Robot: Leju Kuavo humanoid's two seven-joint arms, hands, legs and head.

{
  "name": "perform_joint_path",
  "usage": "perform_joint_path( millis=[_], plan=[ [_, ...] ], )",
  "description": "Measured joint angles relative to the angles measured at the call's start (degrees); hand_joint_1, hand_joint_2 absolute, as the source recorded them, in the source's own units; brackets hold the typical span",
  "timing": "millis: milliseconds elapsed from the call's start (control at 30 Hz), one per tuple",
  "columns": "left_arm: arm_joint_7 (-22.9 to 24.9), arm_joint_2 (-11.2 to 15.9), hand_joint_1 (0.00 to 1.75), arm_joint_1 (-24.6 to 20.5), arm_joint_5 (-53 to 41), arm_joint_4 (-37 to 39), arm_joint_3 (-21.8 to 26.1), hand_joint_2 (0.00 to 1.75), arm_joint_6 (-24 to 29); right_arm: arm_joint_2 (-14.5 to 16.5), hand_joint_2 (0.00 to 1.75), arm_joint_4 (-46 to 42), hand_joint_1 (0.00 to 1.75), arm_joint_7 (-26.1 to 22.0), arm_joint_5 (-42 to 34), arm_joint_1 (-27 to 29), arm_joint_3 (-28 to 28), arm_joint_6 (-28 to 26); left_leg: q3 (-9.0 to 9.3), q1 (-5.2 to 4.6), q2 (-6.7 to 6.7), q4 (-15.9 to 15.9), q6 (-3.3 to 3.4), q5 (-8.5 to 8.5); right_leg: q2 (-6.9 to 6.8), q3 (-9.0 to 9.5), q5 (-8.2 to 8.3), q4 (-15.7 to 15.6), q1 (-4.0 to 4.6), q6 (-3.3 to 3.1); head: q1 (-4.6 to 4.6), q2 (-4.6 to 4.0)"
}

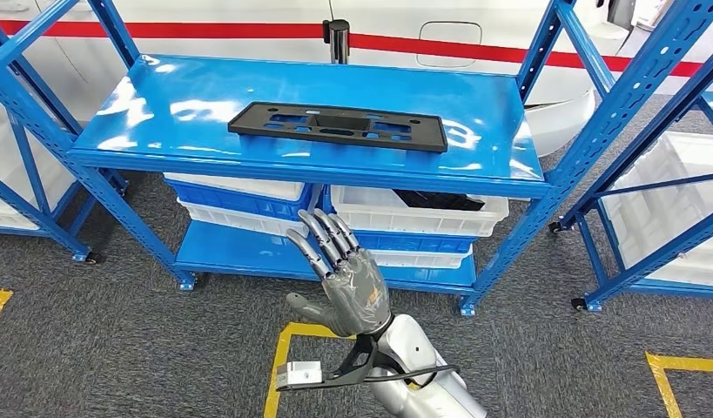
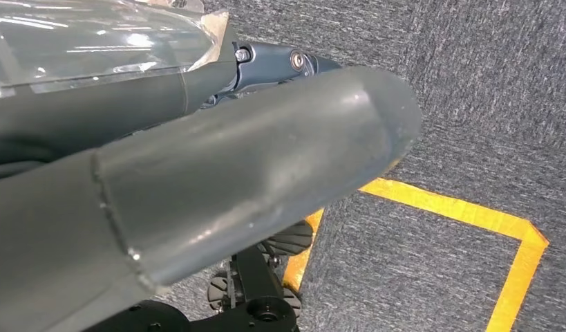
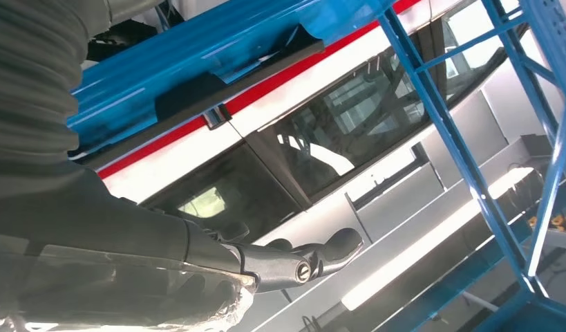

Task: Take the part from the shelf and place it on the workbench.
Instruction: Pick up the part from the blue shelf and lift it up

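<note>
The part (image 1: pixel 338 126) is a flat black rectangular plate with cut-outs, lying on the top board of the blue shelf (image 1: pixel 161 104), right of its middle. My right hand (image 1: pixel 344 283) is raised in front of the shelf, below the top board's front edge, fingers spread and pointing up, holding nothing. It is a good way short of the part. From the right wrist view the part's dark edge (image 3: pixel 190 97) shows over the blue board, beyond my fingers (image 3: pixel 294 259). My left hand (image 2: pixel 252 159) hangs over the grey carpet, thumb straight, with nothing in it.
White and blue bins (image 1: pixel 239 205) fill the lower shelf; one (image 1: pixel 422 213) holds dark parts. More blue racks with white bins (image 1: pixel 683 200) stand left and right. Yellow tape (image 1: pixel 283 357) marks the carpet. A white vehicle stands behind a red barrier belt.
</note>
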Motion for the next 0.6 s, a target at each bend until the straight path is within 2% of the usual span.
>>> perform_joint_path(
  millis=[167, 367, 600],
  plan=[
    [-1.15, 0.0, 0.0, 0.0, -0.07, 0.03, 0.14, 0.0, 0.21, 0.17, 1.75, 0.08, 0.0, 0.0, 0.44, -0.23, 0.4, -0.19, 0.0, 0.0, 0.0, 0.0, 0.0, 0.0, 0.0, 0.0, 0.0, 0.0, 0.0, 0.0, 0.0, 0.0],
    [-9.04, 0.03, 0.0, -0.9, -0.95, -0.05, 0.14, 0.0, 2.17, 0.31, 1.75, 0.06, 0.0, -0.64, 1.59, -0.83, 0.97, -1.08, 0.02, -0.01, 0.0, 0.0, 0.0, 0.0, 0.0, 0.02, 0.01, 0.0, 0.0, 0.0, 0.01, 0.0],
    [-10.07, 0.02, 0.0, -2.17, -1.3, -0.06, 0.14, 0.0, 2.73, 0.81, 1.75, 0.06, 0.0, -1.22, 1.44, -1.4, 1.12, -1.09, 0.09, -0.01, 0.0, 0.0, 0.0, 0.01, 0.0, 0.07, 0.01, 0.0, 0.0, 0.0, 0.0, 0.0]
  ],
)
